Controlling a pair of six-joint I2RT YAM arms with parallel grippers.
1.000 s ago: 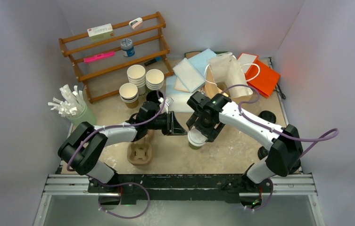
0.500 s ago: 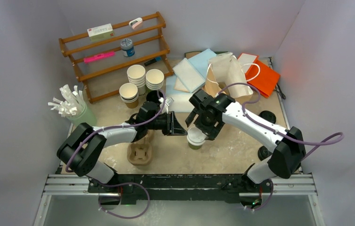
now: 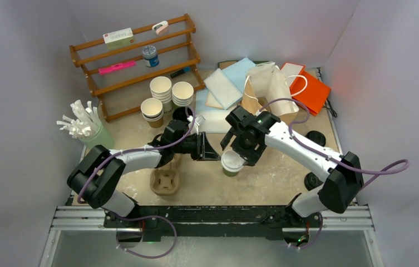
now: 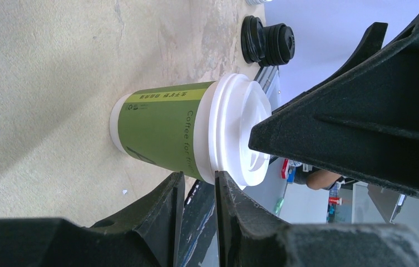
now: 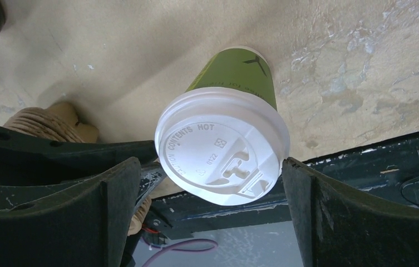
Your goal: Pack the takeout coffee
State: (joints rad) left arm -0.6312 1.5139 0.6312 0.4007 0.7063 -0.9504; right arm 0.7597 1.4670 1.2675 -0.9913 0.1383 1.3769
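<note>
The right gripper (image 5: 210, 206) stood wide open above the green cup (image 5: 240, 72), apparently clear; the top view hid that gap.

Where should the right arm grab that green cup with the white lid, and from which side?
Grip the green cup on its sleeve just below the white lid, coming straight down from above. It stands upright on the table, and the open right pincer already straddles the lid. The lid's rim is wider than the wall, so fingers under it should hold better.
</note>
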